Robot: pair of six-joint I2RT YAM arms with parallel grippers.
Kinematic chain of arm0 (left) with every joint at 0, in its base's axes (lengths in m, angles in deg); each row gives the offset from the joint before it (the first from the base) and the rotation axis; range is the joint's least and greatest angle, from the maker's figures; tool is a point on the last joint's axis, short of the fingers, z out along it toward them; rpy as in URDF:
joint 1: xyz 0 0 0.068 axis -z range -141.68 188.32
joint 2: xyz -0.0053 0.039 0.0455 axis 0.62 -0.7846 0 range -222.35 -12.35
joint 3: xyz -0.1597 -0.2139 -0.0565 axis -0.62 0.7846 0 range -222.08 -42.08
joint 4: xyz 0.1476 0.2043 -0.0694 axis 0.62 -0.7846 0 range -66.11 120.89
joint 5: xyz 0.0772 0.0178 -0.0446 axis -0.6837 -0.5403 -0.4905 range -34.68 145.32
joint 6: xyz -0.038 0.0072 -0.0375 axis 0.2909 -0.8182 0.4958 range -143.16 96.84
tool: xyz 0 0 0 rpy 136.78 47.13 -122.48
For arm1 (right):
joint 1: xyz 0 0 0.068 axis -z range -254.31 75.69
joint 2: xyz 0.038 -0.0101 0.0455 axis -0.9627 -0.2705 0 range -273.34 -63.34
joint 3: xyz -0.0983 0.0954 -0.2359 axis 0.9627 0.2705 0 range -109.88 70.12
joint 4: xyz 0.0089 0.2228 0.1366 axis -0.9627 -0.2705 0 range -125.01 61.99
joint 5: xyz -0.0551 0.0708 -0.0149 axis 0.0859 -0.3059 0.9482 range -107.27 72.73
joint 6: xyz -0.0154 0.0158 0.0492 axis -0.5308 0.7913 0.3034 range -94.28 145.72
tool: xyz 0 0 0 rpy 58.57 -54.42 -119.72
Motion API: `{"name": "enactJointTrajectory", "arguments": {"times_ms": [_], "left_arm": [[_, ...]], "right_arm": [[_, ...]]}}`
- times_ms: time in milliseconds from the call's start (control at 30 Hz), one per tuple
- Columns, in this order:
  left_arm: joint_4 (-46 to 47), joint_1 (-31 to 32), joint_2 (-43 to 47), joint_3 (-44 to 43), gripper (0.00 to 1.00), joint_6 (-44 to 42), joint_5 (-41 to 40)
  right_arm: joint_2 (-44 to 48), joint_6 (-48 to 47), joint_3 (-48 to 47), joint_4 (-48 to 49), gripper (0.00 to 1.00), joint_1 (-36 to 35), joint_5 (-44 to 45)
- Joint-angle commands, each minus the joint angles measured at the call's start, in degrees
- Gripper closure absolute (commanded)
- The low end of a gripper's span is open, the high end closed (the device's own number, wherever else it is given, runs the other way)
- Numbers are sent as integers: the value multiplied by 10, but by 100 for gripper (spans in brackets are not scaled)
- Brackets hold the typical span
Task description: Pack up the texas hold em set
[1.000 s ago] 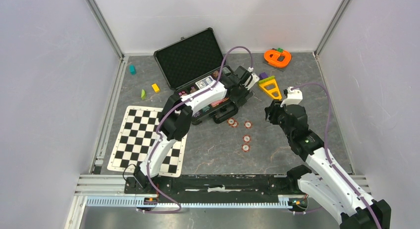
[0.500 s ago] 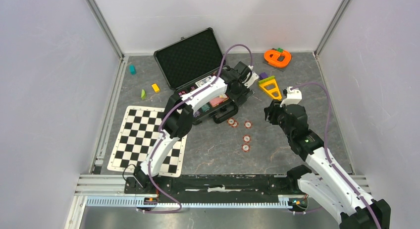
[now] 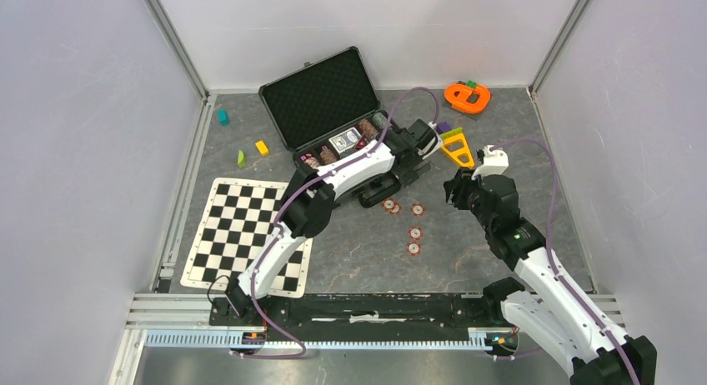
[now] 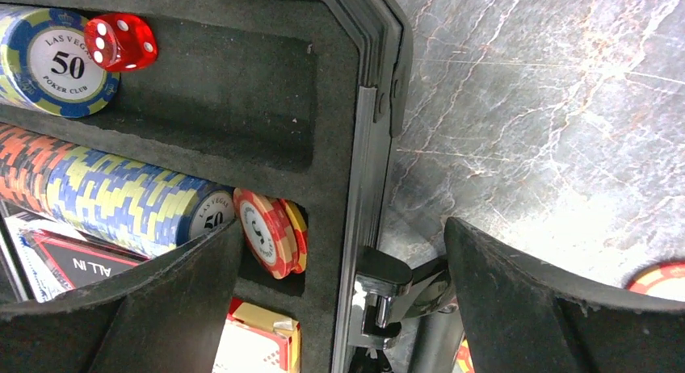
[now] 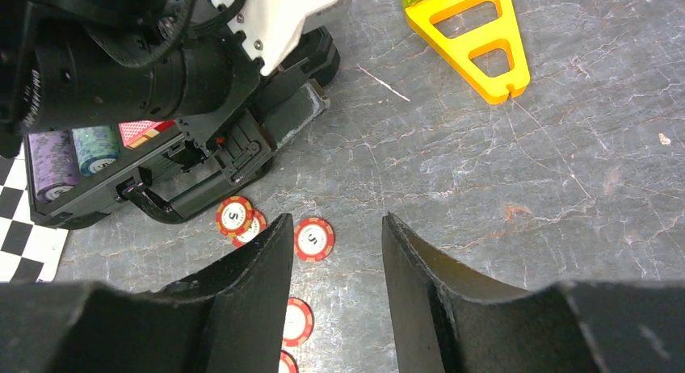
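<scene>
The black briefcase [image 3: 321, 97] lies open at the back of the table, lid up. Its foam tray [image 4: 242, 82] holds a red die [image 4: 121, 42], a blue-yellow chip stack [image 4: 121, 199], two red-white chips [image 4: 266, 232] and a card deck [image 4: 258, 341]. My left gripper [image 3: 404, 162] hovers open over the case's right edge by the handle [image 4: 396, 284], holding nothing [image 4: 343, 226]. Several loose red-white chips [image 3: 414, 232] lie on the table near the case. My right gripper [image 3: 457, 192] hangs open right of the chips, one chip [image 5: 313, 239] showing between its fingers [image 5: 335, 224].
A black-white checkered mat [image 3: 246, 235] lies at the left front. A yellow triangular toy [image 3: 454, 147] and an orange toy [image 3: 467, 96] sit at the back right. Small teal [image 3: 223, 117], yellow [image 3: 262, 147] and green [image 3: 242, 158] blocks lie left of the case.
My left gripper has stayed over the case's right edge and opened a little wider. The right arm has not moved.
</scene>
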Motion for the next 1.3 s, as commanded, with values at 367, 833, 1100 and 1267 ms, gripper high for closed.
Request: {"name": "enactJointTrajectory", "arguments": {"times_ms": [367,833,1100,1267], "left_arm": [[-63,0,-67,-26,24,-25,26],[-199,-36,-67,-98,39,0,260],[-185,-40,-34,-98,44,4,291],[-157,-38,1,-74,29,18,229]], "right_arm": [[9,10,-6,17,51,9,-21],[26,14,-8,6,51,12,-24],[33,16,-7,2,51,12,-26],[36,16,-5,0,51,13,-26]]}}
